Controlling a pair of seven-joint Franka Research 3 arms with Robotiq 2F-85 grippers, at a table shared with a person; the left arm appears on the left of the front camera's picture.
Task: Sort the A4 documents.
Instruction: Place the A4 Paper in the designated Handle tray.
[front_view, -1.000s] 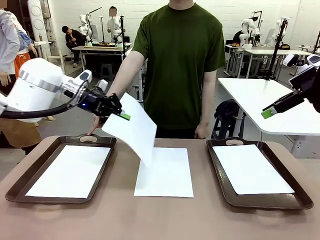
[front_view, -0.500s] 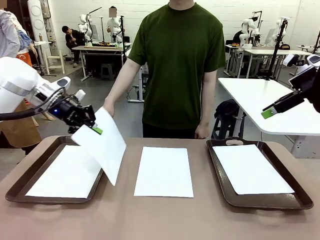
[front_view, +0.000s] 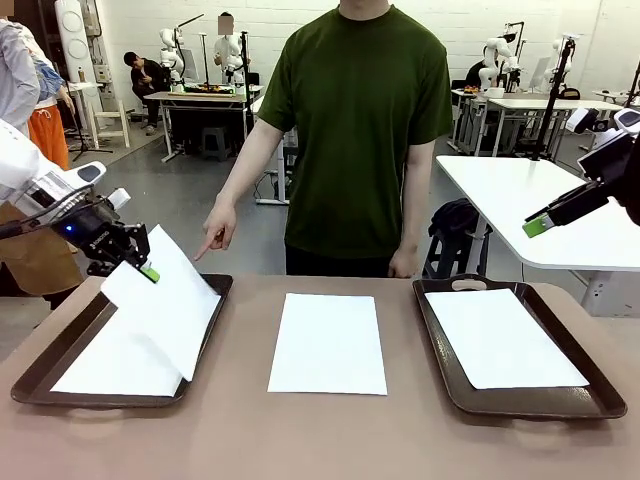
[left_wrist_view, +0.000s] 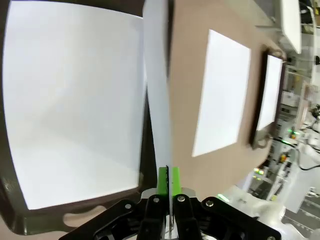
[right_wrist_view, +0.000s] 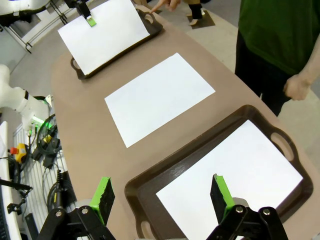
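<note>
Tray at nine o'clock (front_view: 55, 360) holds a flat sheet (front_view: 100, 370), tray at three o'clock (front_view: 530, 402) another sheet (front_view: 505, 335). Left gripper (front_view: 148, 272) clamps a hanging sheet (front_view: 170, 312); right gripper (right_wrist_view: 161, 186) gapes, empty.

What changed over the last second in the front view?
The left gripper, shut on the held sheet, carried it from over the middle sheet toward the robot's left; it now hangs tilted over the left tray. The person's hand rose from near that tray's handle, still pointing toward it. Unchanged: the right gripper, raised and open; the middle sheet; the left tray's sheet; the right tray's sheet.
</note>
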